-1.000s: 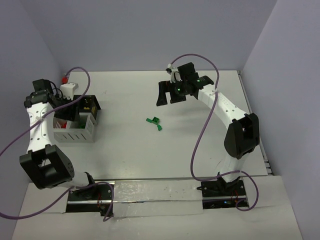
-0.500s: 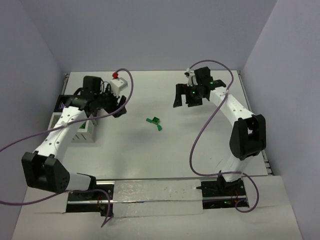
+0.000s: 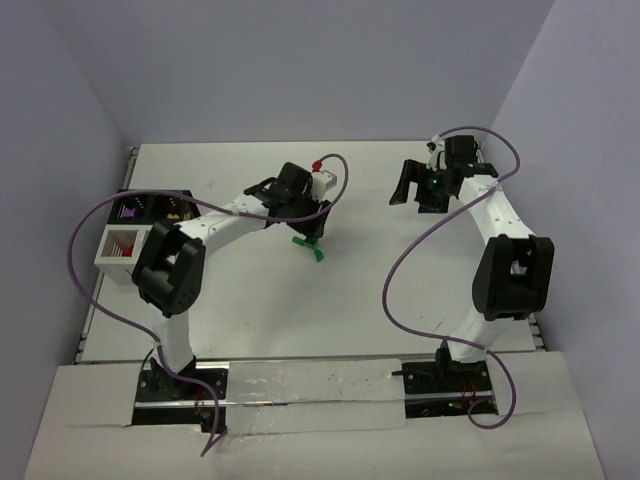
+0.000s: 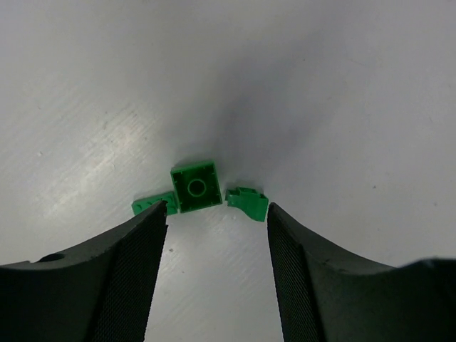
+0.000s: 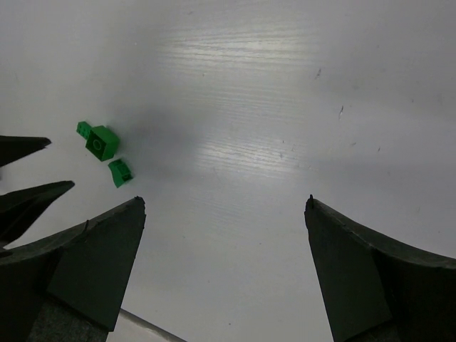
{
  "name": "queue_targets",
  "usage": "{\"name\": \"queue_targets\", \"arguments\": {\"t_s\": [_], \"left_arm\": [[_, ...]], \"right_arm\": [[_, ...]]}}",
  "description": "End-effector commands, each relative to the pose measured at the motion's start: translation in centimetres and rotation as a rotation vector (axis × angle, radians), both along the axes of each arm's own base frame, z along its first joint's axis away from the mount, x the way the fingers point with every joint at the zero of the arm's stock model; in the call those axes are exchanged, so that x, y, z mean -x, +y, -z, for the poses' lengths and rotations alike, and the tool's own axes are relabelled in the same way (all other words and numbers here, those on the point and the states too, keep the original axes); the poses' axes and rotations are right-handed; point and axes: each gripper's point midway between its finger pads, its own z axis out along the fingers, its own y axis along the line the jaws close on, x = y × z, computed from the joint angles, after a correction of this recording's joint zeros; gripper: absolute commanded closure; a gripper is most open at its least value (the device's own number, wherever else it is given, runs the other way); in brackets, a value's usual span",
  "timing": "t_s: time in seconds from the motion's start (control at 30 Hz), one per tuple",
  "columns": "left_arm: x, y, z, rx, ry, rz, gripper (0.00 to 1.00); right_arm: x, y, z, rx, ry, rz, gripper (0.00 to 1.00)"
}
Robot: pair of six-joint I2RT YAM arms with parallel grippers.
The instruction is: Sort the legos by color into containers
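Note:
Three green legos lie together mid-table: an upturned square brick (image 4: 194,187) with a small piece on its left (image 4: 146,206) and another on its right (image 4: 247,201). The same cluster (image 3: 310,245) shows in the top view, and the square brick (image 5: 102,142) in the right wrist view. My left gripper (image 4: 217,206) hovers over them, open, its fingertips just short of the two small pieces, nothing between them. It sits at table centre (image 3: 305,222). My right gripper (image 3: 418,192) is open and empty at the back right (image 5: 224,199).
At the left edge stands the white slatted box (image 3: 110,262) with red pieces inside. Behind it is the black tray (image 3: 150,196) holding purple and yellow pieces. A purple cable loops from each arm over the table.
My left arm has swung from the containers at the left to the centre, over the green legos. My right arm has drawn back toward the right, still open.

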Motion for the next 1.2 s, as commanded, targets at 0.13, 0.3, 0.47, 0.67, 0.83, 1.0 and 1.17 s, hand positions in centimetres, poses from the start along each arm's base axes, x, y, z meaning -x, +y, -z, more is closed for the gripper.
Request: {"name": "queue_targets", "arguments": {"t_s": [0.13,0.3,0.47,0.67,0.83,1.0,1.17], "left_arm": [[-2.4,-1.4,1.2,-0.056,-0.012,-0.28,0.4],[-2.9,-1.1,3.0,-0.101,0.0,-0.306,0.4],[-3.5,-1.4,4.0,-0.124,0.009,-0.316,0.4],[-3.0,-1.4,5.4,-0.139,0.042,-0.303,0.42],[-2.0,-1.2,6.0,-0.143,0.066,-0.281,0.43],[-0.9,-1.4,6.8,-0.159,0.089,-0.255,0.45],[-0.3,-1.2,7.7,-0.173,0.114,-0.25,0.48]], "right_arm": [[-0.3,-0.1,-2.0,-0.047,-0.054,0.007,0.0],[-0.1,0.0,-2.0,-0.056,-0.06,0.004,0.0],[0.0,0.1,-1.9,-0.061,-0.055,0.0,0.0],[-0.2,0.1,-1.8,-0.062,-0.052,0.002,0.0],[-0.2,0.1,-1.8,-0.062,-0.05,0.001,0.0],[-0.3,0.1,-1.6,-0.066,-0.044,0.005,0.0],[-0.3,0.1,-1.5,-0.063,-0.043,0.005,0.0]]}}
